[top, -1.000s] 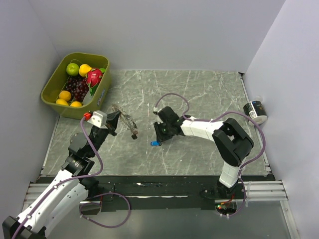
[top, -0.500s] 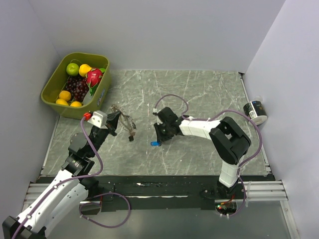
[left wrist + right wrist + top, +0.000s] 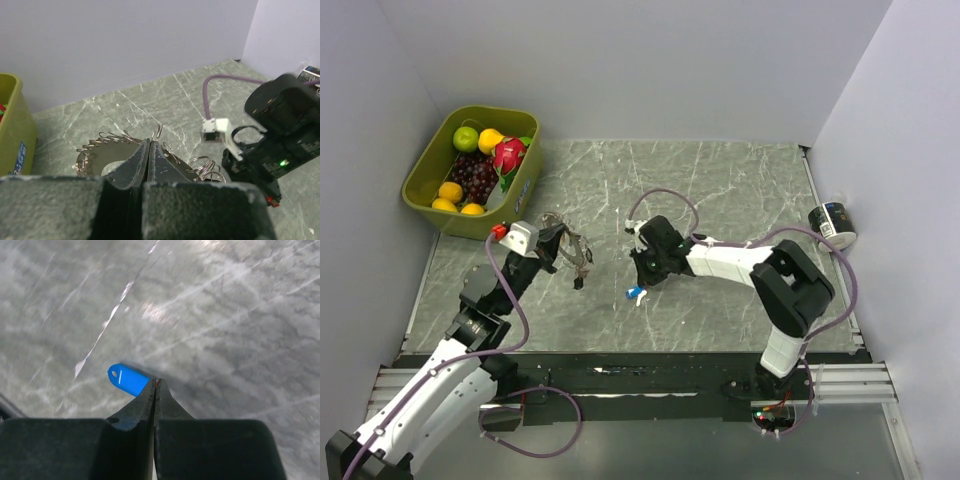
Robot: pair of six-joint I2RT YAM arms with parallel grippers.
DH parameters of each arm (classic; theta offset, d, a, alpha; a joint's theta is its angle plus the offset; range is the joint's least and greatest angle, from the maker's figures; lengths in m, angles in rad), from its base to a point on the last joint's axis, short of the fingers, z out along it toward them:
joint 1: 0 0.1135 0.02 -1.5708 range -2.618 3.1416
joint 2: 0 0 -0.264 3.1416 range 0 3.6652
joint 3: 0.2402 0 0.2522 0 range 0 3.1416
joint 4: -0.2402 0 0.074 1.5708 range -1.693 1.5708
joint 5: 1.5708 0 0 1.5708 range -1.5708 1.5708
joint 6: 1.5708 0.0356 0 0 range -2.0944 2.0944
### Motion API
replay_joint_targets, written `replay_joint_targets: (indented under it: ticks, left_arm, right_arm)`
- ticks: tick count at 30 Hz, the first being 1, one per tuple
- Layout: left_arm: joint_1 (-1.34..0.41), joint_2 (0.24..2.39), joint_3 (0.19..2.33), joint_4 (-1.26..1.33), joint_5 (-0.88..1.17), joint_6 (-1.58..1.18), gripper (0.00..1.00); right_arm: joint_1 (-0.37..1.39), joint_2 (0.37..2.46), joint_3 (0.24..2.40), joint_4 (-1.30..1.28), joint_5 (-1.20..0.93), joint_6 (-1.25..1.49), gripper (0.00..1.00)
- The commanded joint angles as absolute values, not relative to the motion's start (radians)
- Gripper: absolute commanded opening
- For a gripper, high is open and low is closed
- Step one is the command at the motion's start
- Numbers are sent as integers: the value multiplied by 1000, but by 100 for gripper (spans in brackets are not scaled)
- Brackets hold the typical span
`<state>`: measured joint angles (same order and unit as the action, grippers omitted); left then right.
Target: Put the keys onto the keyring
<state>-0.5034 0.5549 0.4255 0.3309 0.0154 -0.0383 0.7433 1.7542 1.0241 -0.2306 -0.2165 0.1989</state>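
Pinching the blue key (image 3: 127, 378) by its blade, as best I can judge, the right gripper (image 3: 156, 382) has its jaws pressed together. Only the blue head pokes out beside the tips, low over the table (image 3: 240, 315) near its middle. The left gripper (image 3: 150, 143) is clamped too, nipping the keyring (image 3: 95, 146) by its beaded rim and holding it above the marble, near the right gripper but apart from it. A small dark piece dangles from the ring in the top view, too small to name. The blue key is not yet threaded, so key and ring have yet to meet, and I see no other keys.
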Motion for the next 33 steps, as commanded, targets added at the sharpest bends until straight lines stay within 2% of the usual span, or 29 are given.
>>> replay_joint_targets:
  ticks: [1, 9, 14, 16, 23, 27, 33]
  left_arm:
    - [-500, 574, 479, 387, 60, -43, 1]
    - [-500, 609, 491, 390, 147, -35, 1]
    - [-500, 623, 491, 413, 244, -34, 1]
    - [-499, 630, 497, 407, 250, -35, 1]
    - [-500, 629, 486, 408, 230, -49, 1]
    - [-500, 623, 482, 407, 216, -45, 1]
    - [-502, 632, 485, 405, 206, -44, 1]
  right_arm:
    - [723, 1625, 997, -178, -279, 98, 0]
    - [687, 1416, 896, -109, -506, -47, 0]
    - [652, 1270, 775, 33, -857, -97, 0]
    - [644, 1243, 755, 78, -905, -89, 0]
    - [649, 1396, 871, -159, -613, -95, 0]
    - [689, 1552, 972, -311, -324, -60, 0]
    - [696, 1732, 1086, -405, -244, -2, 0]
